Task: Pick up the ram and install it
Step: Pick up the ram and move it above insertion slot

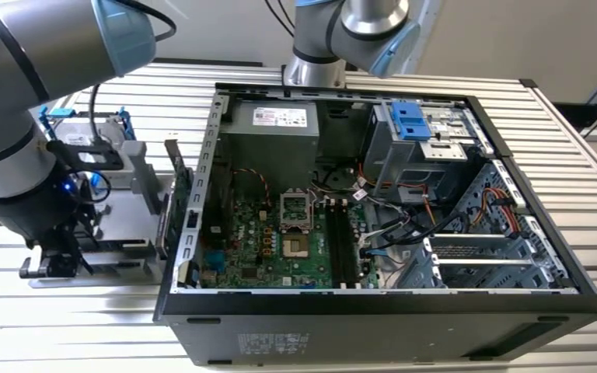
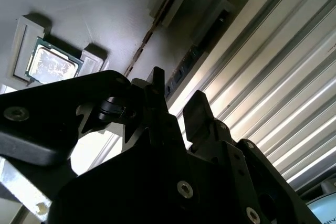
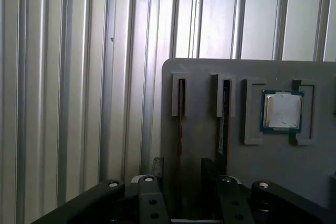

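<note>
Pickup and install both remain: the ram [image 3: 180,124] stands in its grey holder [image 3: 210,72], your jaws open, empty, near it.

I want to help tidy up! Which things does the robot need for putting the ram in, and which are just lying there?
Needed:
ram, on edge in the grey holder
gripper
motherboard's black slots

Just lying there:
processor chip
hard drive in blue frame

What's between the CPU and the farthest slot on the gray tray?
Another slot holding a ram stick on edge, seen in the first wrist view between the CPU and the outer slot.
</note>
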Controlling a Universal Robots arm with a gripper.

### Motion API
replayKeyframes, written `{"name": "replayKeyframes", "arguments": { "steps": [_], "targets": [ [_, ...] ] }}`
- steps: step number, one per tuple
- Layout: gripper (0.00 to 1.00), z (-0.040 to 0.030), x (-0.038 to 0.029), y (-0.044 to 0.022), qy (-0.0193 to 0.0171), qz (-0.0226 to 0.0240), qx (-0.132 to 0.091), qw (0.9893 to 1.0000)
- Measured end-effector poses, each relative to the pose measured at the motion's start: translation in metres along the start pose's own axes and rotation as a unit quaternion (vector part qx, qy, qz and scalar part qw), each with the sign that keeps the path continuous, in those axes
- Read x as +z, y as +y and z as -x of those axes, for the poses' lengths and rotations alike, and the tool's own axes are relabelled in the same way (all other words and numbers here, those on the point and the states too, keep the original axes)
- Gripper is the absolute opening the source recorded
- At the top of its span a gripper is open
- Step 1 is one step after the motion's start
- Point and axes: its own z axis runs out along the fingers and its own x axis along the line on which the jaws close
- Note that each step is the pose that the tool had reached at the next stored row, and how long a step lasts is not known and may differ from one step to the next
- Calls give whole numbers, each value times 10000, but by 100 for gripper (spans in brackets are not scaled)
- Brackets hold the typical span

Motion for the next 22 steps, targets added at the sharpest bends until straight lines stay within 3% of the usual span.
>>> {"name": "replayKeyframes", "arguments": {
  "steps": [22],
  "targets": [
    [100,-5,167,-3,1,0,0,10000]
  ]
}}
